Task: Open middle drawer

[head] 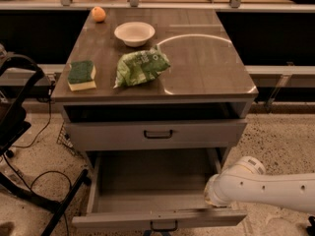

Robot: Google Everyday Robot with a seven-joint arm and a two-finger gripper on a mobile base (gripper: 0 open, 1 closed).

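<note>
Middle drawer: the middle drawer (147,193) stands pulled well out beyond the front edge of the worktop (211,68), its wide shallow grey box open to view from above.
Drawer handle: a small black bar handle (164,226) sits at the centre of the narrow front panel, at the bottom of the view.
Upper drawer: the upper drawer (197,132) is shut, below a dark gap under the worktop's front edge.
Arm: a white arm (275,188) reaches in from the right, below the front right corner of the worktop.
Hand: the hand (212,194) is at the arm's end, against the right side of the open drawer just behind its front; it is shut; whether it grips anything cannot be told.
Sponge: a green and yellow sponge (81,74) lies near the left edge.
Bag: a green bag (141,68) lies left of centre.
Bowl: a white bowl (134,33) stands towards the far edge.
Orange: an orange (98,14) is at the far left corner.
</note>
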